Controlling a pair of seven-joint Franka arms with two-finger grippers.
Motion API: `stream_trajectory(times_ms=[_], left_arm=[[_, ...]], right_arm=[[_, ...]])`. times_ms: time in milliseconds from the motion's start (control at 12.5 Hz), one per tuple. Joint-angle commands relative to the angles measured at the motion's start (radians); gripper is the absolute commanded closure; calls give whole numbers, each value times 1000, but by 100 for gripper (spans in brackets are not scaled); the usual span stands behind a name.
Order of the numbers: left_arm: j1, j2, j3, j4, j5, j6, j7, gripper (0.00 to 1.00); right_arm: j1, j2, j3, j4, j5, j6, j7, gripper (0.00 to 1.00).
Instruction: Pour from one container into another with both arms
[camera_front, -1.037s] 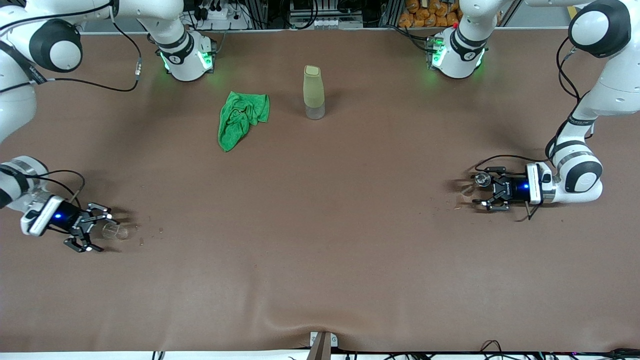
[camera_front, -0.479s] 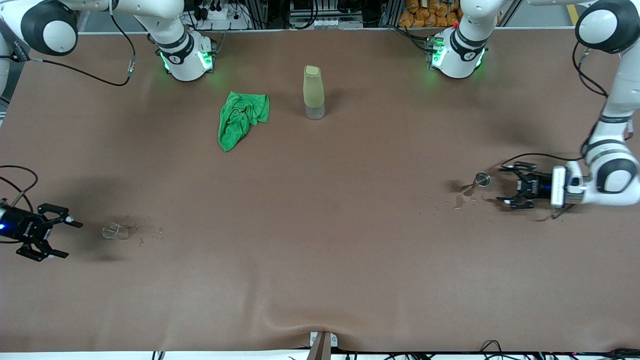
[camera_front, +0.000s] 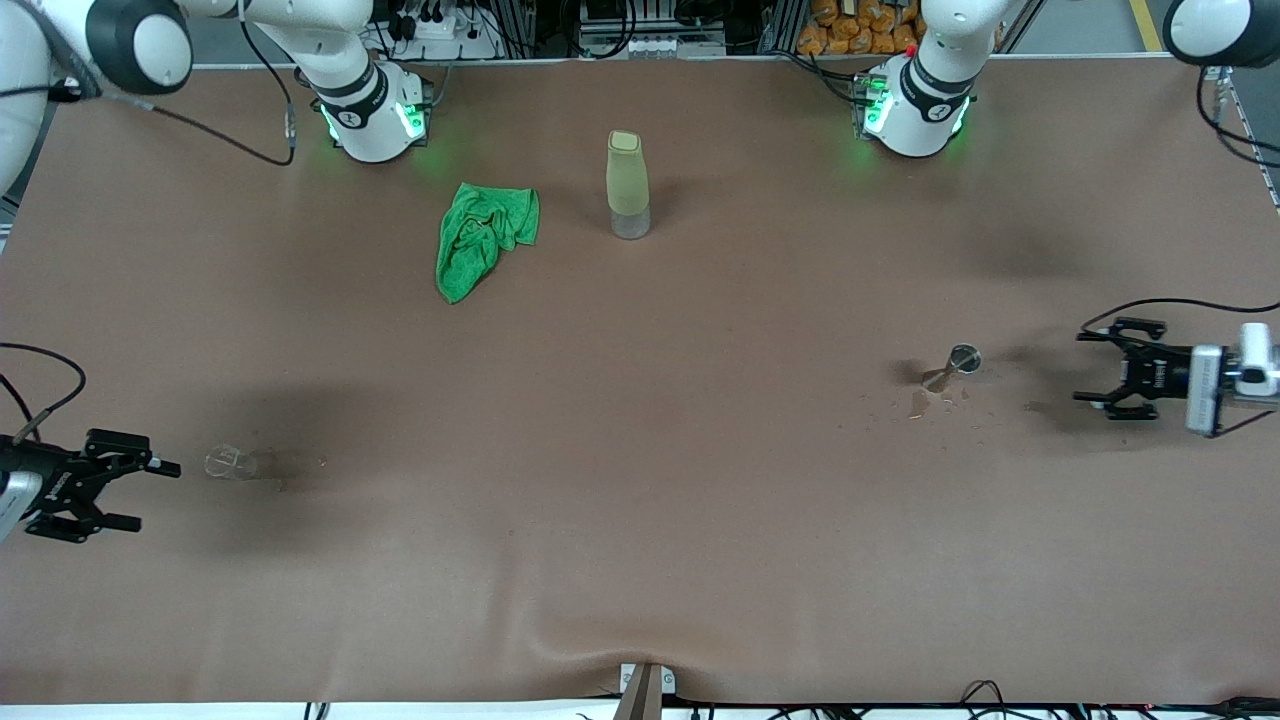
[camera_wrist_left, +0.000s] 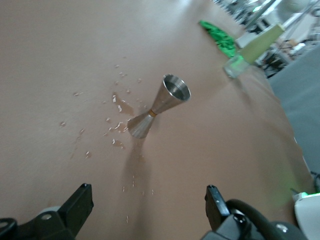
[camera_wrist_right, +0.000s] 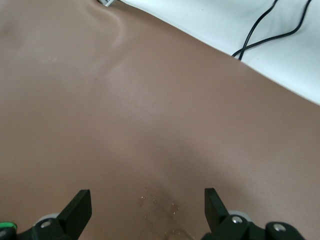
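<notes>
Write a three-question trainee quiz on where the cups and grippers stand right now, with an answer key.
1. True or false: the left gripper holds the metal cup.
2. Which thing lies beside the droplets on the table? A) the green cloth B) the metal cup C) the tall bottle
3. Fill in: the clear cup stands at the ___ arm's end of the table.

Key:
1. False. The left gripper is open and apart from the cup, which stands alone on the table.
2. B.
3. Right. The right gripper is open beside it, not touching it.
</notes>
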Motion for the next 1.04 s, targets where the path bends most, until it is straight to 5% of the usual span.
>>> stream_trajectory(times_ms=[0, 239, 479, 957], left_arm=[[-72, -133, -14, 1, 100, -10, -237, 0], [-167, -231, -15, 5, 133, -12, -539, 0], [-288, -340, -15, 10, 174, -16, -909, 0], [-341, -567, -61, -9, 228, -19, -1479, 0]], right_arm=[[44, -153, -7, -97, -180, 11, 150, 0], [74, -334, -8, -249, -268, 11, 285, 0], [75, -578, -4, -525, -344, 124, 463, 0], [167, -697, -10, -566, -464, -82, 996, 0]])
